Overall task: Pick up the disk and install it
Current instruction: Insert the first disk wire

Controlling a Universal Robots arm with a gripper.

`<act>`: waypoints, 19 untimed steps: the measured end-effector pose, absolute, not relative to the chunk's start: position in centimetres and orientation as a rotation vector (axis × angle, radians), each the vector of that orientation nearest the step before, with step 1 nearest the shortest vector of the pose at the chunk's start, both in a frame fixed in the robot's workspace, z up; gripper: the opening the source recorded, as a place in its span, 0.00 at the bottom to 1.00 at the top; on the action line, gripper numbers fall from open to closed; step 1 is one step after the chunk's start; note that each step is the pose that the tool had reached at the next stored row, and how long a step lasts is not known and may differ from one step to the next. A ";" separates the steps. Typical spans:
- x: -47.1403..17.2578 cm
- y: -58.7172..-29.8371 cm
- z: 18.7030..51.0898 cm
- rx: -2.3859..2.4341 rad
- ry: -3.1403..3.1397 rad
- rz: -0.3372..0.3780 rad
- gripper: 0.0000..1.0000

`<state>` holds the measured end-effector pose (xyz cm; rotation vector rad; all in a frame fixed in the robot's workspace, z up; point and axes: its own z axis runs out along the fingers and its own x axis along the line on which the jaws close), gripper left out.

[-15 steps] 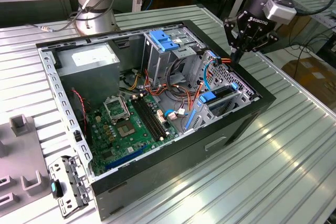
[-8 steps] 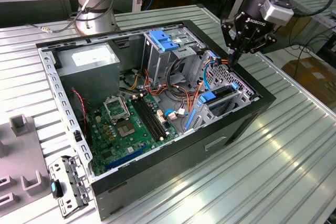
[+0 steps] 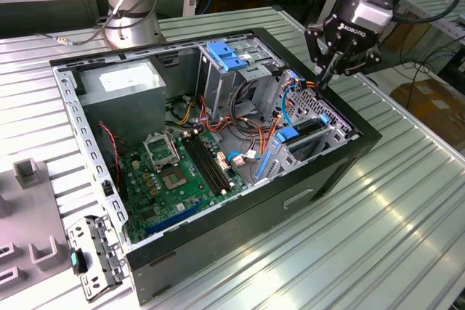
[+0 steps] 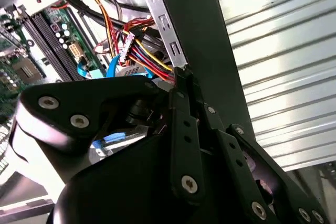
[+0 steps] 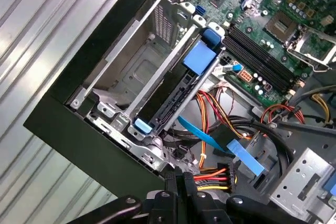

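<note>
One flat rectangular hard drive with a dark casing and a blue plastic frame, the disk (image 5: 176, 98), stands on its edge inside the grey sheet-metal drive cage (image 5: 131, 72). The cage is at the exterior view's right end of the open black computer case (image 3: 240, 237). The disk looks almost or fully seated in its slot. The black two-finger gripper (image 3: 327, 78) hangs just above the far end of this cage. Its fingers are nearly closed and most likely hold the power cable's connector, and it is apart from the disk.

As I judge it, the step in hand is the handling of the power cable. To do it well, the fingertips should keep hold of the connector and move it gently, so that the wires do not catch on the cage.

A bundle of red, yellow and black power wires (image 5: 212, 174) lies at the fingers, and a flat light-blue ribbon cable (image 5: 202, 137) crosses beside it. The ribbon could catch the fingers. Further left are the green motherboard (image 3: 182, 176) and the grey metal power supply box (image 3: 120, 85), well apart from the work. The case rests on a ribbed aluminium table (image 3: 378, 237).
</note>
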<state>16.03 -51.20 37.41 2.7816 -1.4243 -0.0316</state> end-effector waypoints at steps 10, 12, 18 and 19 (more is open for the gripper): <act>14.6 -51.3 37.3 2.694 -1.587 -0.033 0.16; 14.5 -51.3 37.2 2.655 -1.651 -0.034 0.16; 14.5 -51.3 36.6 2.521 -1.853 -0.035 0.16; 14.5 -51.3 36.5 2.493 -1.891 -0.036 0.16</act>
